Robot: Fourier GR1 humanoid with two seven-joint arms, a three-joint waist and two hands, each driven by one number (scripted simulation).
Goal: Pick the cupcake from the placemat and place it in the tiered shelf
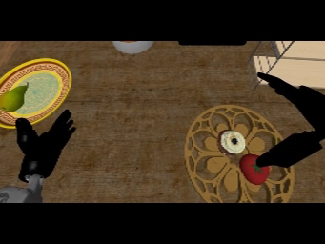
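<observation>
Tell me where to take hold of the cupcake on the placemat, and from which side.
Probably round its sides, coming down from above: the cupcake stands upright, round top facing up. The right hand is nearest; the red fruit crowds its lower right, so pinch across the free left and upper sides.

counter point(137, 105): brown wood, rough and dull | placemat point(218, 164): gold-brown, full of cut holes, dull | cupcake point(231, 140): soft white top | tomato point(253, 170): red, smooth, shiny | pear point(14, 97): green, smooth | plate point(66, 83): smooth, glossy yellow rim | tiered shelf point(302, 71): pale flat wood boards, thin grey metal wires
</observation>
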